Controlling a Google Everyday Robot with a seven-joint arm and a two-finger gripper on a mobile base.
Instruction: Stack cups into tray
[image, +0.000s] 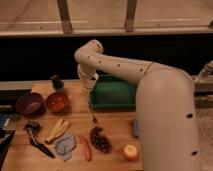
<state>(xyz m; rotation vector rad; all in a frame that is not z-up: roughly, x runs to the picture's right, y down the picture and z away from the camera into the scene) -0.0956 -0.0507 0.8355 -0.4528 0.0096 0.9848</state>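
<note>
Hovering gripper beside green tray, dark cup well apart

The green tray sits mid-table; a dark cup stands upright, well left; the hand hangs before the tray.
</note>
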